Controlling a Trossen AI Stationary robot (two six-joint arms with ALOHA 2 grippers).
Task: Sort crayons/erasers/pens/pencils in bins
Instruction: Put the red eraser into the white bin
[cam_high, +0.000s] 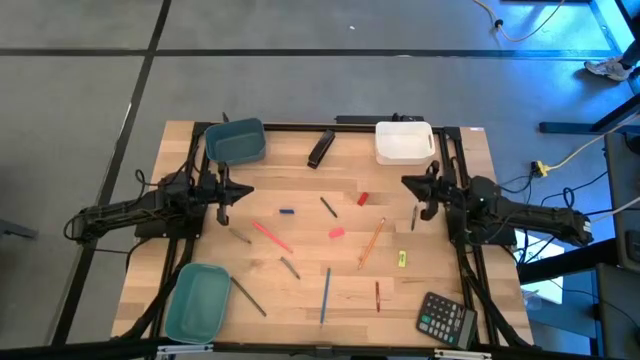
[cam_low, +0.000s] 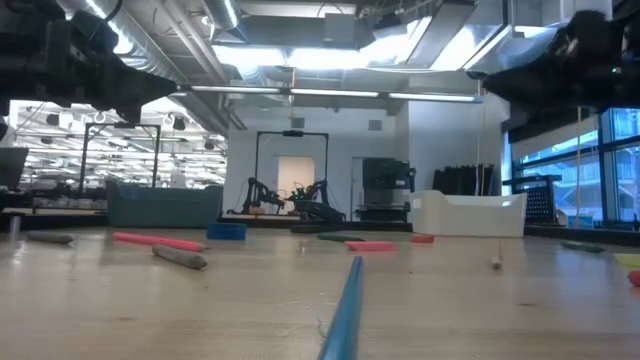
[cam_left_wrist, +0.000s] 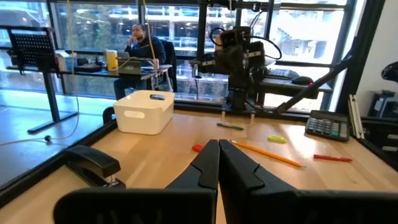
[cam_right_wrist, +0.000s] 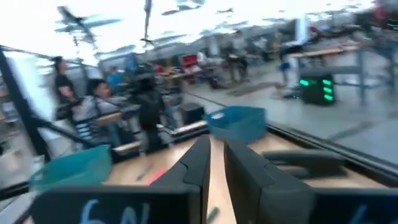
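Wood table (cam_high: 300, 300) on grey floor, items scattered mid-table: pink pencil (cam_high: 271, 236), orange pencil (cam_high: 371, 244), blue pencil (cam_high: 326, 295), red eraser (cam_high: 363, 199), pink eraser (cam_high: 337, 233). Bins around the edge: blue-grey (cam_high: 235, 141), white (cam_high: 404, 141), teal (cam_high: 197, 301). Left gripper (cam_high: 224, 213) clenched, empty, above table's left side. Right gripper (cam_high: 424, 211) near white bin, slight gap between fingers, holding nothing. Right wrist view blurred; seated person (cam_left_wrist: 140, 41) behind a desk

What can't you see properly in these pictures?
- Teal bin, high view: what's inside cannot be told.
- Calculator, high view: keys too small to read.
- Blue pencil, low view: its near end is cut off by the bottom edge.
- Blue-grey bin, right wrist view: blurred.
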